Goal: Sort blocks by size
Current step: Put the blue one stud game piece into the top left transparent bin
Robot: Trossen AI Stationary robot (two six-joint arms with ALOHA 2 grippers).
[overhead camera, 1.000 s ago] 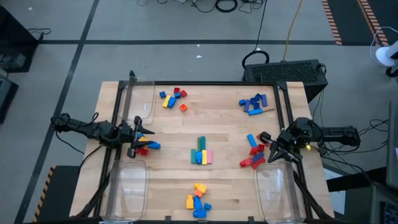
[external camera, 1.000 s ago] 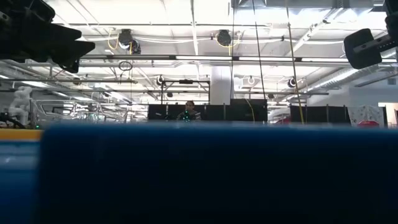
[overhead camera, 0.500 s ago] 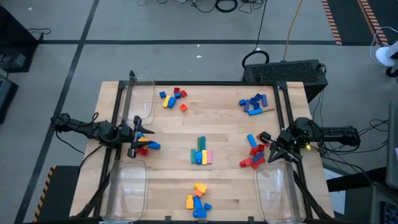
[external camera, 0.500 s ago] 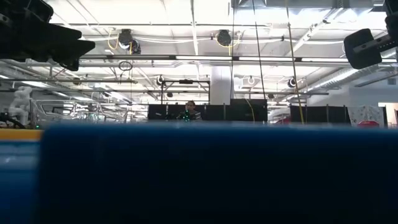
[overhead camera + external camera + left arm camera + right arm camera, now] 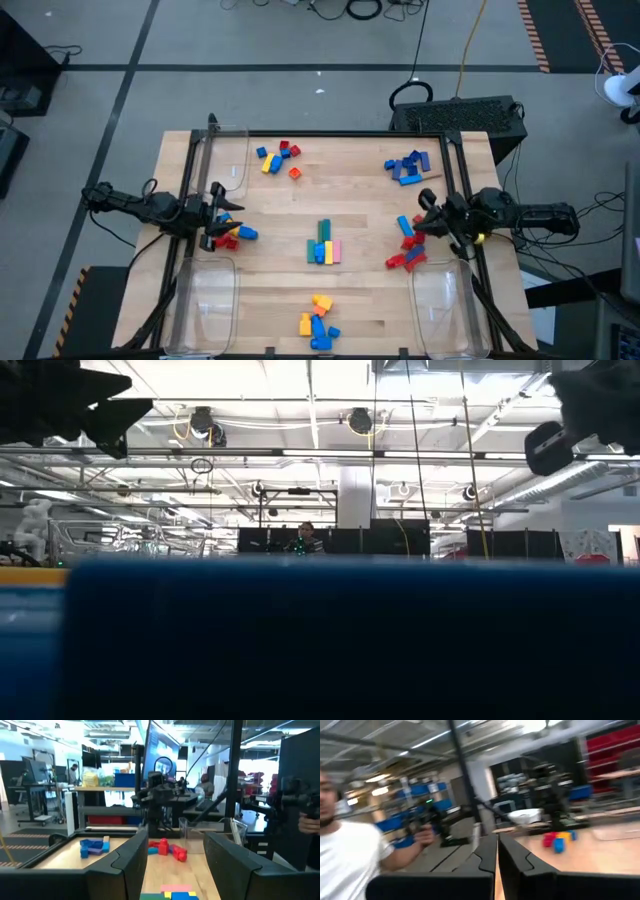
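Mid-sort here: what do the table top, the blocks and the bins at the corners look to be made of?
Table top: pale wood, likely sealed planks; grain lines and seams show. Blocks, e.g. the centre cluster: probably moulded plastic, judging by the saturated, uniform colours and crisp edges. Bins, e.g. the front right one: clear plastic, seemingly glossy; the wood shows through the walls.

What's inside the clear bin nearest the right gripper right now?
In the high view the clear bin below the right gripper shows only bare wood through its walls, with no blocks in it. The red blocks lie just outside its upper left corner.
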